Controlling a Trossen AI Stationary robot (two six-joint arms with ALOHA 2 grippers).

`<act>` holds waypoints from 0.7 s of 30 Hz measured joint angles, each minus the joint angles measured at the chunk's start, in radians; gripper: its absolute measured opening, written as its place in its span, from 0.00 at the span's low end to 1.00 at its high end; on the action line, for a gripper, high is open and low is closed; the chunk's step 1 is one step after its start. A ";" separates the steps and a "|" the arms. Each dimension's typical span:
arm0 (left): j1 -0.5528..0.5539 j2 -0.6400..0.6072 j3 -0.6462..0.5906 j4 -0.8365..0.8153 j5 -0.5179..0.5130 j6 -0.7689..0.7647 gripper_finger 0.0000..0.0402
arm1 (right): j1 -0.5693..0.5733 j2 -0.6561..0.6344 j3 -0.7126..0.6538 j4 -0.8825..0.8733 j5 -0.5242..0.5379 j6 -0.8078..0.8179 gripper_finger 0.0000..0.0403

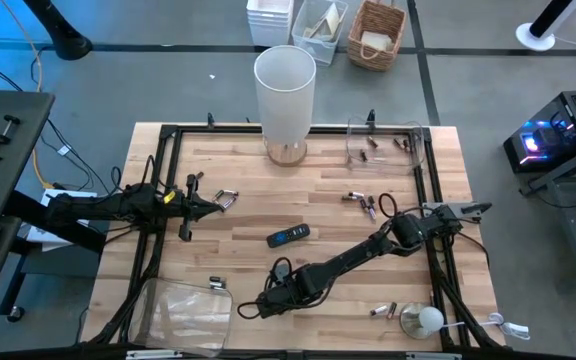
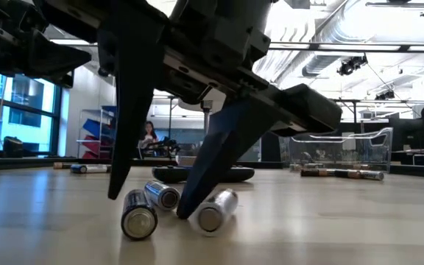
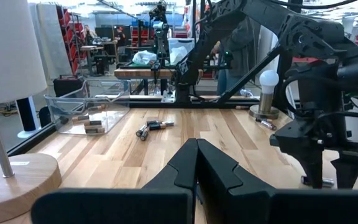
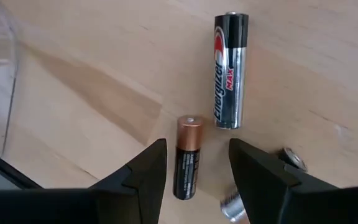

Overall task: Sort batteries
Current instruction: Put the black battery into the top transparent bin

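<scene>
My right gripper (image 4: 194, 171) points steeply down, open, low over the table's near middle (image 1: 253, 305). A black battery with a copper end (image 4: 187, 158) lies on its side on the wood between the two fingers, with a gap to each. A silver-and-black battery (image 4: 230, 71) lies just beyond it, and two more (image 4: 232, 205) lie beside the fingers. In the low view the fingers stand around three batteries (image 2: 162, 195). My left gripper (image 3: 196, 162) is shut and level at the table's left (image 1: 208, 208), touching nothing.
A clear container (image 1: 183, 315) sits near left, next to the right gripper. A clear tray (image 1: 383, 145) with batteries stands far right. A black remote (image 1: 288, 236) lies mid-table, with a white lamp (image 1: 285, 95) at the far edge. Loose batteries (image 1: 363, 200) lie scattered.
</scene>
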 joint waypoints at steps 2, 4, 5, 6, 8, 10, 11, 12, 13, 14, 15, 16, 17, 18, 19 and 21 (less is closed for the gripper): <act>0.000 0.000 0.000 0.000 0.000 0.000 0.00 | 0.004 0.008 0.002 -0.002 -0.009 0.000 0.43; 0.000 0.000 0.000 0.000 0.000 0.000 0.00 | 0.008 0.011 0.003 -0.005 -0.009 0.001 0.43; 0.000 0.000 0.000 0.000 0.000 0.000 0.00 | 0.009 0.014 0.004 -0.010 -0.011 0.001 0.43; 0.000 0.000 0.000 0.000 0.000 0.000 0.00 | 0.009 0.016 0.004 -0.015 -0.012 0.002 0.43; 0.000 0.000 0.000 0.000 0.000 0.000 0.00 | 0.010 0.017 0.005 -0.025 -0.014 0.002 0.43; 0.000 0.000 0.000 0.000 0.000 0.000 0.00 | 0.009 0.019 0.005 -0.036 -0.018 0.001 0.43; 0.000 0.000 0.000 0.000 0.000 0.000 0.00 | 0.010 0.019 0.005 -0.040 -0.018 0.000 0.43; 0.000 0.000 0.000 0.000 0.000 0.000 0.00 | 0.010 0.019 0.005 -0.044 -0.018 0.000 0.43; 0.000 0.000 0.000 0.000 0.000 0.000 0.00 | 0.011 0.020 0.005 -0.047 -0.018 0.000 0.42; 0.000 0.000 0.000 0.000 0.000 0.000 0.00 | 0.012 0.020 0.005 -0.051 -0.019 0.000 0.42; 0.000 0.000 0.000 0.000 0.000 0.000 0.00 | 0.013 0.020 0.005 -0.056 -0.018 -0.001 0.41; 0.000 0.000 0.000 0.000 0.000 0.000 0.00 | 0.014 0.021 0.005 -0.063 -0.019 0.000 0.40; 0.000 0.000 0.000 0.000 0.000 0.000 0.00 | 0.014 0.021 0.005 -0.072 -0.023 0.000 0.39; 0.000 0.000 0.000 0.000 0.000 0.000 0.00 | 0.014 0.021 0.004 -0.074 -0.024 0.000 0.37; 0.000 0.000 0.000 0.000 0.000 0.000 0.00 | 0.013 0.021 0.004 -0.075 -0.027 0.000 0.36; 0.000 0.000 0.000 0.000 0.000 0.000 0.00 | 0.012 0.017 0.002 -0.078 -0.038 -0.002 0.34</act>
